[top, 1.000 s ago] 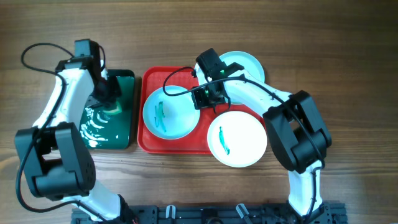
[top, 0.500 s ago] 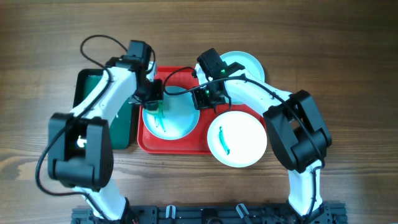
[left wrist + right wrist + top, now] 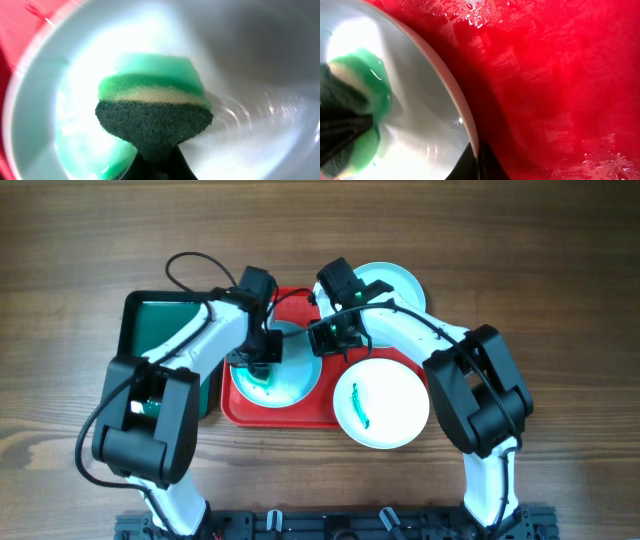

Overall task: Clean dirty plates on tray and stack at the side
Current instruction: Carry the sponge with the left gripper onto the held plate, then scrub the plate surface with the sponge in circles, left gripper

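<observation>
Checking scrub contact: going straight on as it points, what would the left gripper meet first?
The left gripper holds a sponge ahead of it; that meets the plate on the red tray first, probably touching now, though depth is unclear.

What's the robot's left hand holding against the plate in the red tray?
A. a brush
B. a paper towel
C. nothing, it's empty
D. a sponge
D: the left wrist view shows the left hand pinching a green sponge with a dark scrubbing side against the plate.
</observation>
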You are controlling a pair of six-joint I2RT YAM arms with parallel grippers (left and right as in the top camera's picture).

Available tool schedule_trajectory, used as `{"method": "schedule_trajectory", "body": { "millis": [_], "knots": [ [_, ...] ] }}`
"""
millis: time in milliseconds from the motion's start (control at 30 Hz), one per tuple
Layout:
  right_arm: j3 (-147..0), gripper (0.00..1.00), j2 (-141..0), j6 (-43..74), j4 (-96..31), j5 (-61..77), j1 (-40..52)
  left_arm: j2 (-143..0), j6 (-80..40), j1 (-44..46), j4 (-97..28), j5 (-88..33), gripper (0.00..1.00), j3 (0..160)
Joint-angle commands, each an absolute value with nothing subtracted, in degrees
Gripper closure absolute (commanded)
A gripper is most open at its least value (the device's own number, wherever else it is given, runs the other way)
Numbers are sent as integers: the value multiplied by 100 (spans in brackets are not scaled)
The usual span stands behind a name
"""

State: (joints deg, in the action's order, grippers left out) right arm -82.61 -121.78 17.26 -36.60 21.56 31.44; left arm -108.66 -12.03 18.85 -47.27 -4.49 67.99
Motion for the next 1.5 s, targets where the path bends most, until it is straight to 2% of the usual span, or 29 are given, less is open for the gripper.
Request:
{"method": "schedule_trajectory", "body": {
  "millis": [0, 100, 267, 333, 500, 700, 933, 1033, 1267, 1467],
  "knots": [
    [-8285, 96, -12346, 1671, -3623, 2121, 3131, -11032, -1551, 2239, -4665, -786, 96, 6477],
    [-8285, 96, -12346, 1671, -3621, 2121, 3131, -11032, -1870, 2158, -4136, -395, 96, 6477],
    [-8283, 96, -12346, 1800, -3601, 2119, 3127, -11032, -2899, 1968, -3625, 1817, 96, 6477],
    [-8246, 96, -12350, 1848, -3544, 2110, 3092, -11032, -2950, 1957, -3664, 2064, 96, 6477],
    [-8090, 96, -12431, 1844, -3476, 2792, 2853, -11032, -3218, 1957, -3710, 1973, 96, 6477],
    [-8012, 96, -12608, 1914, -3500, 3336, 2770, -11034, -3096, 1957, -4160, 1133, 96, 6475],
    [-8012, 96, -12634, 1951, -3426, 3352, 2766, -11032, -718, 1957, -4729, -993, 96, 6477],
    [-8012, 96, -12634, 1953, -3404, 3350, 2766, -11032, -104, 1957, -4910, -1330, 96, 6477],
    [-8012, 96, -12634, 1951, -3389, 3350, 2766, -11032, 513, 1957, -4860, -1535, 96, 6477],
    [-8012, 96, -12634, 1949, -3385, 3326, 2766, -11032, -1439, 1959, -3605, 287, 96, 6477]
  ]
}}
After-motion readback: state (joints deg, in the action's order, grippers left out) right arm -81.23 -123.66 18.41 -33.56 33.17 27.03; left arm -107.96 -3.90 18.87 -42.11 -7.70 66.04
